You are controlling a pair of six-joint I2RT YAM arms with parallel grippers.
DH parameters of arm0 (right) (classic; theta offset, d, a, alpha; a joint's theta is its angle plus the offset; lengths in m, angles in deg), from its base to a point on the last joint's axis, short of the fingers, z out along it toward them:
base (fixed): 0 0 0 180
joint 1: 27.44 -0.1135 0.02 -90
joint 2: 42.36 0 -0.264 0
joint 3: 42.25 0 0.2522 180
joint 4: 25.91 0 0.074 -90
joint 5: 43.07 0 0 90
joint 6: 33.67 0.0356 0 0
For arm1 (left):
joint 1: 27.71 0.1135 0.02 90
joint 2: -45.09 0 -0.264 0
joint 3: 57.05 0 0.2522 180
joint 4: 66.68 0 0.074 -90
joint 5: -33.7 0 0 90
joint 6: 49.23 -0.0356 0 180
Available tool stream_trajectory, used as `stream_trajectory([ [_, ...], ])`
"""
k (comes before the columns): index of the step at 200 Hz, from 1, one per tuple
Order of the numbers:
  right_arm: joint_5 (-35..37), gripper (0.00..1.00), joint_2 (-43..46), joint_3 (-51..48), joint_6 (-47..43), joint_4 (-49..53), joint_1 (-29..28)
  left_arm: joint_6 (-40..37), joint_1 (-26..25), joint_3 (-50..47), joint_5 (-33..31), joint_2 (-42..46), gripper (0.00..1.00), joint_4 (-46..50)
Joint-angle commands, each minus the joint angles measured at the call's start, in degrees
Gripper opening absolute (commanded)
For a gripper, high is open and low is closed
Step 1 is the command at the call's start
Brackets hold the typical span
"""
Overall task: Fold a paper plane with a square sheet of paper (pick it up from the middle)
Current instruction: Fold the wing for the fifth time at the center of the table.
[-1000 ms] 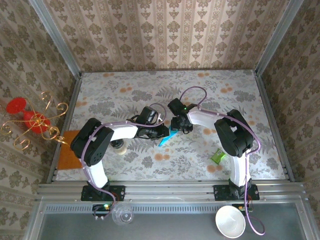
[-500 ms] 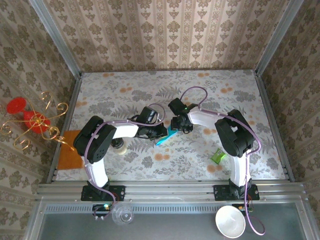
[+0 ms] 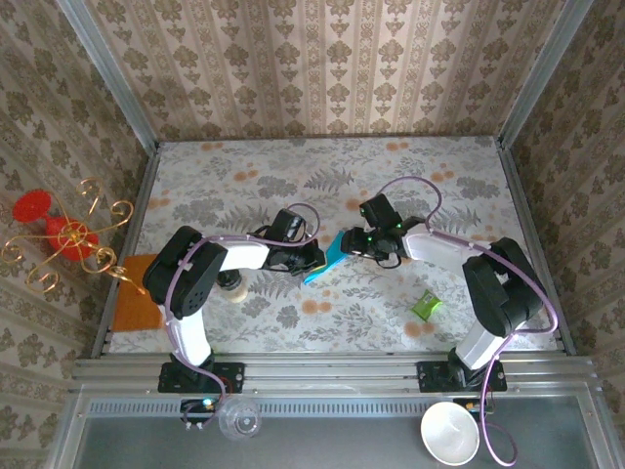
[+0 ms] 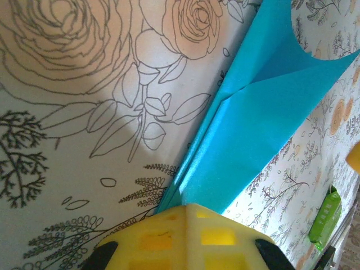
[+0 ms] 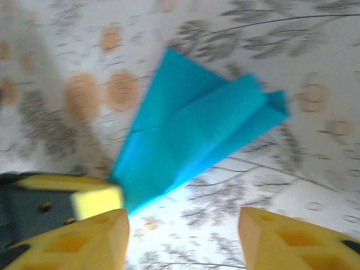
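No text, label, brand, number or sign can be read anywhere. The folded teal-blue paper plane point(image 4: 270, 112), pinched at its tip by the left fingers point(image 4: 185, 236), is plain on every face that shows. The flower-printed tabletop point(image 3: 244, 186) carries drawn blooms and leaves, no lettering. The small green crumpled wrapper point(image 3: 425, 306), well apart from the right fingers point(image 5: 287, 236) and to their right, is too small and blurred to tell whether it bears print.

Floral-patterned tabletop point(image 3: 244, 186), damask-papered walls point(image 3: 322, 68), grey metal rail point(image 3: 332, 369) in front
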Motion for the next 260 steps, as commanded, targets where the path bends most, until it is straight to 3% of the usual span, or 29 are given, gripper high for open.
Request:
stream_trajectory([
  [1,-9.3,0.44,-0.82,-1.78,2.24,-8.87,-0.19,0.92,0.58,-1.78,-2.87,-1.91,0.06,2.74],
  [35,-12.33,0.28,-4.6,-1.01,3.62,-12.88,-0.27,1.14,0.78,-1.98,-3.16,-1.73,0.04,3.13],
  [79,-13.65,0.16,-9.9,1.43,4.14,-13.39,-0.27,1.23,0.92,-2.18,-3.01,-1.38,0.03,3.07],
  [207,-8.07,0.11,-18.44,4.45,2.07,-5.69,-0.2,0.2,0.87,-1.87,-0.56,2.55,0.03,3.03],
  [260,-8.31,0.07,-19.6,5.4,-2.45,-2.63,0.05,-5.49,-0.18,1.04,1.72,4.7,0.07,4.51],
])
